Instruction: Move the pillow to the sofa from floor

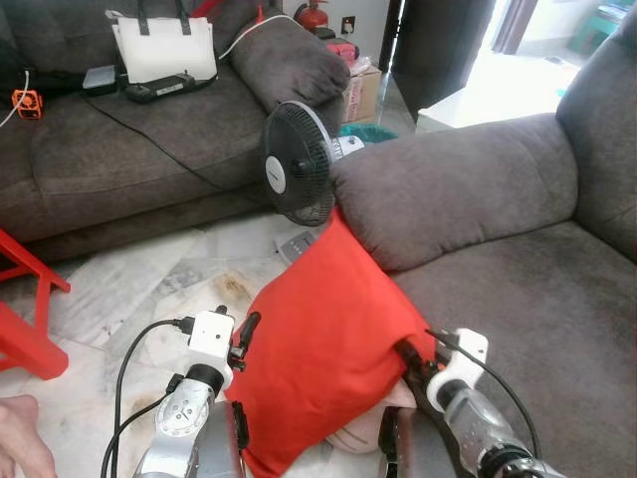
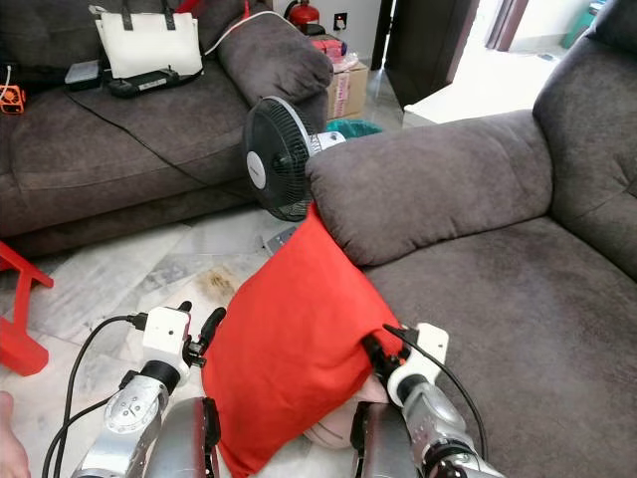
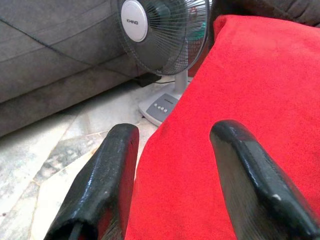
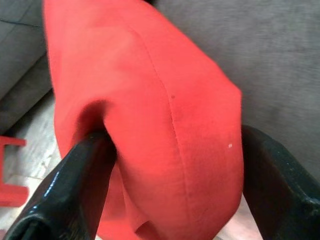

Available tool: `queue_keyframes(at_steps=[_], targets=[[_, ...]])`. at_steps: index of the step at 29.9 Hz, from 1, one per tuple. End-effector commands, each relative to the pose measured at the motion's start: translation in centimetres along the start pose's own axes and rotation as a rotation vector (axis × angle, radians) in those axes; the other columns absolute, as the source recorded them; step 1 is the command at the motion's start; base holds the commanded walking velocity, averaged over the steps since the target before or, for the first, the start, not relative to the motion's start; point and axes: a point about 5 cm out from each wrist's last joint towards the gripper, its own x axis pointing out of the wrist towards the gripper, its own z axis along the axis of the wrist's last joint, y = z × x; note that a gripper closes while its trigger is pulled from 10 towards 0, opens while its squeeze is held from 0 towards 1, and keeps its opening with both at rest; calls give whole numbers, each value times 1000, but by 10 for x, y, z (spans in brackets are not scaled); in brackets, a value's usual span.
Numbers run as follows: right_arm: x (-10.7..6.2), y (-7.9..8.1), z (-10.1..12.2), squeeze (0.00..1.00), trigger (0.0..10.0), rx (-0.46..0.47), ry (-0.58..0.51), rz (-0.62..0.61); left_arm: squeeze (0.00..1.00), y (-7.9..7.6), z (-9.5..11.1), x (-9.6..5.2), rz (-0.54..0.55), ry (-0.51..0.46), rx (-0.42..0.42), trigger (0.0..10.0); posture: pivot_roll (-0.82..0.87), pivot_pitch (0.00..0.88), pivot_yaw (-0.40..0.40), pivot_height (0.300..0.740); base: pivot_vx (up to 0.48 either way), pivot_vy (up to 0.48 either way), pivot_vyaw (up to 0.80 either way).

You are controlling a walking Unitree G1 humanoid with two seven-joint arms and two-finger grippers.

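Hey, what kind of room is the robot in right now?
Most likely a home living room: two grey sofas, one beside the robot and another opposite, a table fan standing on the marble-look floor, and a red pillow.

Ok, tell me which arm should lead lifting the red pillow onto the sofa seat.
Right. The right gripper pinches the red pillow's corner beside the sofa seat; the left gripper merely straddles its far edge.

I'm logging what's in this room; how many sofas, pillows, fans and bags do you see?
Sofas: 2, back, near
Red pillow: 1
Fan: 1
White bag: 1
Total: 5
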Motion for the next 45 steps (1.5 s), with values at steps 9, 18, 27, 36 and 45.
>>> queue_keyframes(at_steps=[9,18,27,36,45], targets=[[5,13,-8,0,10000,99,14,31,0,-5,-3,0,-15,9,-25,10000,125,88,-69,550,0,0,0],[1,7,-7,0,0,118,-5,63,0,-7,-3,1,-19,5,-30,10000,125,89,-69,550,0,0,0],[0,6,-5,0,0,107,-11,95,0,-9,-2,1,-24,-3,-37,10000,121,90,-71,550,0,0,0],[-1,5,-5,0,0,124,-13,117,0,-10,0,2,-28,-7,-38,10000,118,93,-69,550,0,0,0],[-1,5,-4,0,0,127,-17,128,0,-10,0,3,-28,-7,-37,10000,119,94,-69,550,0,0,0]])
